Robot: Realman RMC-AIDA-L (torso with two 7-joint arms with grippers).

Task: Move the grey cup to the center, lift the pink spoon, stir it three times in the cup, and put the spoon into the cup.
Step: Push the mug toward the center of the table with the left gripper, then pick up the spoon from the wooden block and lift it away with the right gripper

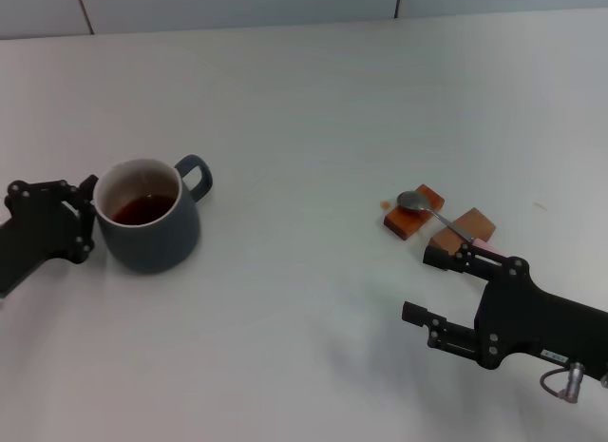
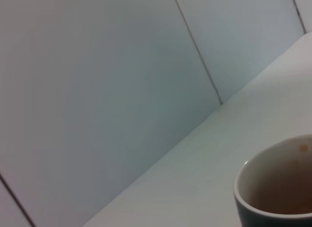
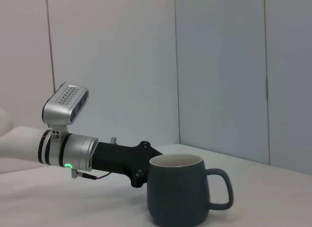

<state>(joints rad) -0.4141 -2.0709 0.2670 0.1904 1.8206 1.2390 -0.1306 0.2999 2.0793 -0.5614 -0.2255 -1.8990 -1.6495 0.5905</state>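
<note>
Sitting at the tabletop's left, the grey cup touches the left pincer, whose grip I cannot tell. The pink spoon rests across 2 wooden blocks, the released right pincer just beside.

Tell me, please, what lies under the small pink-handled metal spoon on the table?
The pink-handled spoon rests across two brown wooden blocks, bowl on the far one. The right gripper covers the handle end, so what lies beneath there cannot be seen.

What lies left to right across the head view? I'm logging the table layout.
Left end effector → grey cup → wooden blocks, with the pink spoon lying across them → right end effector.
</note>
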